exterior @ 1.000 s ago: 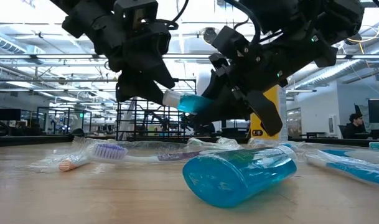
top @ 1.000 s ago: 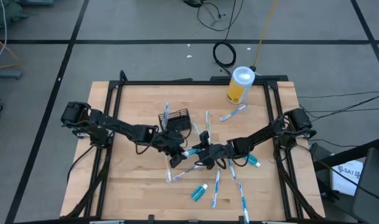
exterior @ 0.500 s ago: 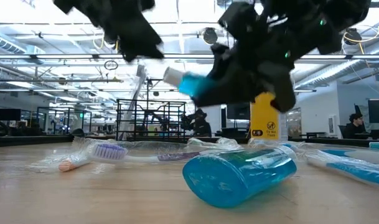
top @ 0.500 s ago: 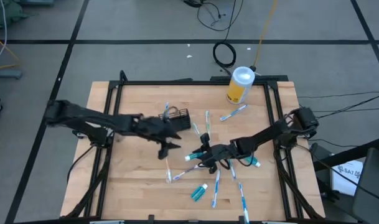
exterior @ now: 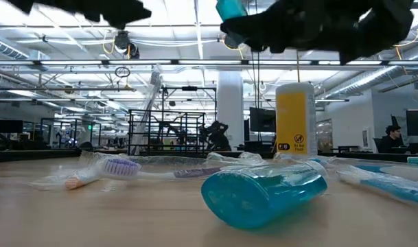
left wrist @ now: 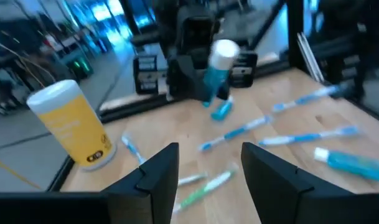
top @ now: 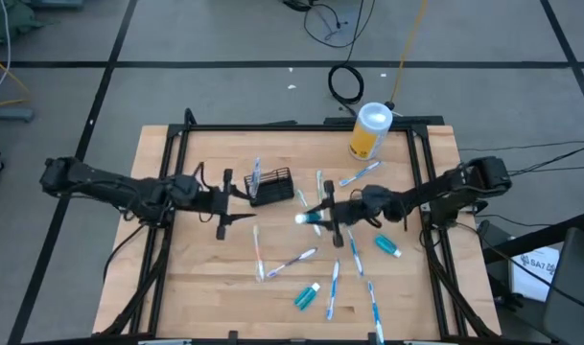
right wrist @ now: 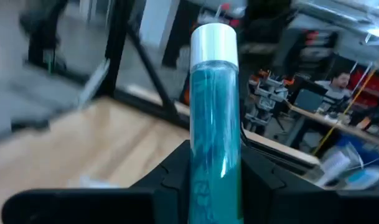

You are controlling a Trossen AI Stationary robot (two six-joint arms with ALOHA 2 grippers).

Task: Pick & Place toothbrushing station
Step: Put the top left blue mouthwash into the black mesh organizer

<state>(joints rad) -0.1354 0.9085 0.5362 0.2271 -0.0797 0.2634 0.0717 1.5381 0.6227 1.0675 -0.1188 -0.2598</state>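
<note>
Right jaws gripping teal toothpaste tube (right wrist: 215, 118) (white cap), translucent body

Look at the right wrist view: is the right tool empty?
No: the right tool grips a teal tube with a white cap.

Table (top: 205, 287): pale wood planks, matt, visible grain, framed by black metal rails.
Small black wire-mesh caddy (top: 276, 185), centre of the high view: thin metal wire, dull finish.
Slim white-and-blue toothbrushes (top: 293, 260): smooth plastic, some in clear crinkled wrap.
Teal translucent toothpaste tube (right wrist: 214, 124) with white cap: glossy plastic, clamped between the right gripper (right wrist: 211, 180) fingers of matt black plastic.
Yellow cylindrical canister (top: 369, 132), white lid: smooth, slightly glossy.
</note>
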